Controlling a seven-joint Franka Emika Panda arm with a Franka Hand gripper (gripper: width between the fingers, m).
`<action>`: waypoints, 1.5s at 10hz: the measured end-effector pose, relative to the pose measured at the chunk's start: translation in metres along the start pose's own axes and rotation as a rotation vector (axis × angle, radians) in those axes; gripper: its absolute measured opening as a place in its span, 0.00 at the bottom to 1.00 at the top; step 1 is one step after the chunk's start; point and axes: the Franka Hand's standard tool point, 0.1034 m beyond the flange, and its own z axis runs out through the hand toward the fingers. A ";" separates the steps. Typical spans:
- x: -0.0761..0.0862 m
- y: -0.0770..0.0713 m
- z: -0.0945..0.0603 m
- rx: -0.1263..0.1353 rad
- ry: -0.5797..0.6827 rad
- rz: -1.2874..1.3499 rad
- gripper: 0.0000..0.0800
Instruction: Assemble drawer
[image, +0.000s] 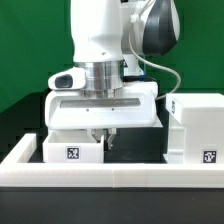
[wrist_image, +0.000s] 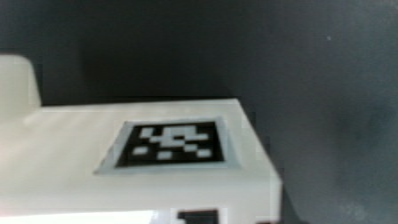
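A small white tray (image: 72, 150) with a black-and-white tag on its front sits at the exterior view's left, behind the border wall. The tall white box housing (image: 195, 128) stands at the right, with a tag low on its front. My gripper (image: 103, 137) is down between them, at the tray's right edge. Its fingers stand close together and seem to pinch the tray's wall. In the wrist view the tray (wrist_image: 71, 150) fills the lower left, close and blurred, its tag (wrist_image: 173, 143) facing the camera. A second tray is not in view.
The long low white border wall (image: 110, 181) runs across the front of the black table (image: 140, 145). A green backdrop stands behind the arm. A dark gap lies between the tray and the housing.
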 end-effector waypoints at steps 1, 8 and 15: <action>0.000 0.000 0.000 0.000 0.000 0.000 0.05; 0.007 -0.006 -0.018 0.023 -0.038 -0.223 0.05; 0.000 -0.027 -0.016 -0.009 -0.032 -0.770 0.05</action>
